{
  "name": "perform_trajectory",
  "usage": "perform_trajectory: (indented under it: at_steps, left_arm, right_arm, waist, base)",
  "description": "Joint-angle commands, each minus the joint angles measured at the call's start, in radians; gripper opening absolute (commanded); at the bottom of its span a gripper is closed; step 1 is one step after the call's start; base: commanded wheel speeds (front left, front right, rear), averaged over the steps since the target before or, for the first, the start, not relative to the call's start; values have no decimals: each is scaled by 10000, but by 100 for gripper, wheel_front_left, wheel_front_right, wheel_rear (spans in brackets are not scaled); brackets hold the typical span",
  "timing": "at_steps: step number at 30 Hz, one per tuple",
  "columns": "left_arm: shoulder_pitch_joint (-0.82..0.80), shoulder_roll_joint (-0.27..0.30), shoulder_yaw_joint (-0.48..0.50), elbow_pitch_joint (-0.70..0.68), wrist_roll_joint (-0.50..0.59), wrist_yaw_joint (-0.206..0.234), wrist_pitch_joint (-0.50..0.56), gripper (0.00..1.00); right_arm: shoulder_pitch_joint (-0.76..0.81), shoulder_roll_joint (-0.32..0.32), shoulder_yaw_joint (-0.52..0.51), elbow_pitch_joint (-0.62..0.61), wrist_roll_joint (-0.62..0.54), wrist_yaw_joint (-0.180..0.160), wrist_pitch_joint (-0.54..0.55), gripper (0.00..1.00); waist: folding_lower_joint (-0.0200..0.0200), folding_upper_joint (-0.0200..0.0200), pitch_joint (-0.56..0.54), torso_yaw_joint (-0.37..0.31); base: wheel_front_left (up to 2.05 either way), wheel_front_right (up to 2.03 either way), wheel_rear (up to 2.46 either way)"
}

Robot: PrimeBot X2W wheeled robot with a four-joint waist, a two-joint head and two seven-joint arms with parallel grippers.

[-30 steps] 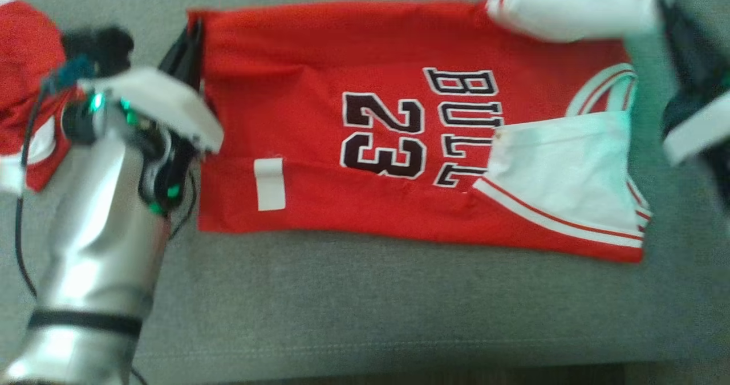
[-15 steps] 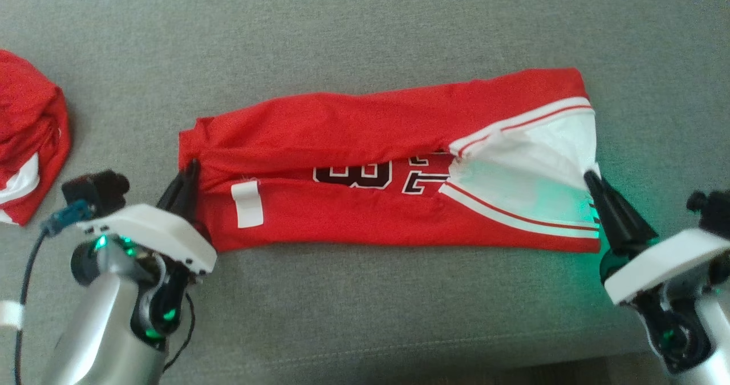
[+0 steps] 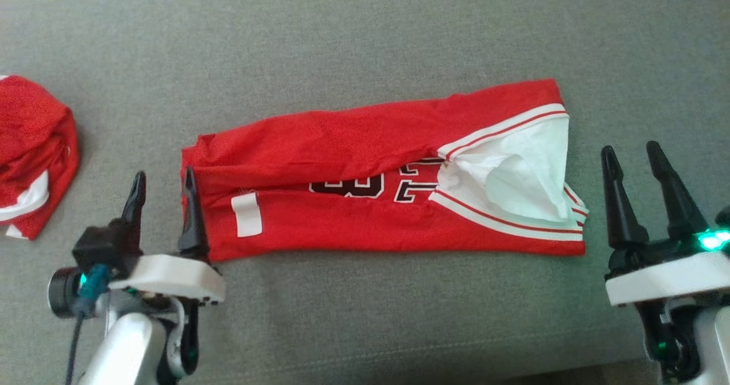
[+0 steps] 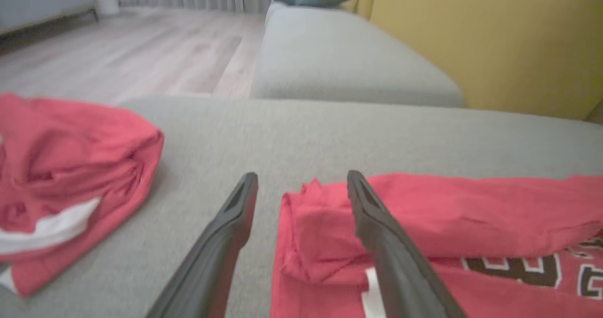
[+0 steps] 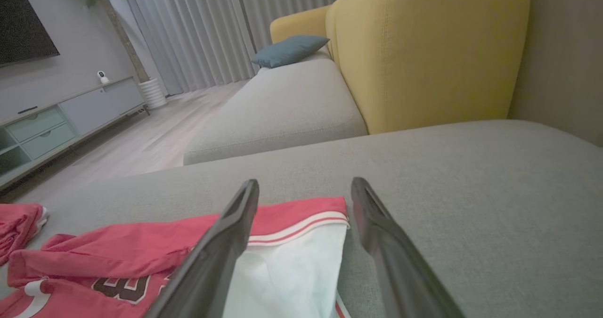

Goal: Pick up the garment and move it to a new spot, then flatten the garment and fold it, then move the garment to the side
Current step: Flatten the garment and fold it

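Observation:
The garment [image 3: 365, 145], a red jersey with white trim and dark lettering, lies folded into a long band on the grey cushion [image 3: 365, 31]. My left gripper [image 3: 163, 181] stands open at its left end, one finger beside the hem and the other over bare cushion. In the left wrist view the left gripper [image 4: 301, 179] frames the garment's [image 4: 424, 214] bunched corner without holding it. My right gripper [image 3: 630, 151] is open, just off the garment's right end. In the right wrist view the right gripper [image 5: 305, 186] has the white lining [image 5: 292, 271] lying between its fingers, untouched.
A second red garment [image 3: 31, 151] lies crumpled at the cushion's left edge, also visible as the red heap [image 4: 61, 167]. A yellow sofa back [image 5: 424, 49] and another grey seat [image 5: 282, 106] lie beyond. The cushion's front edge [image 3: 399, 368] runs close below the grippers.
Both grippers have opened and let go of the garment's ends, then drawn back slightly. The garment's top flap now lies folded over the lettering. The camera view has shifted.

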Motion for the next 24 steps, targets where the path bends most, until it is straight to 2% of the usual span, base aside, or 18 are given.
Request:
perform_trajectory:
  at_steps: [1,6,11,24]
  left_arm:
    - [-203,208,312,-482,199,117,-135,100]
    - [165,246,-88,-1559,999,543,-243,100]
    - [478,307,-257,-2165,1280,831,-58,100]
    - [543,349,-372,-2441,1305,938,95,100]
  right_arm:
    - [15,-63,95,-478,-171,-7,-17,100]
    - [284,180,62,-1303,-800,-7,294,100]
    - [524,350,71,-1667,-1000,-7,502,100]
    - [567,448,21,-1661,-953,-7,683,100]
  waist:
    - [0,-1,-97,30]
    - [0,-1,-339,62]
    - [0,-1,-386,65]
    - [0,-1,-295,90]
  base:
    - [0,0,0]
    - [0,0,0]
    - [0,0,0]
    - [0,0,0]
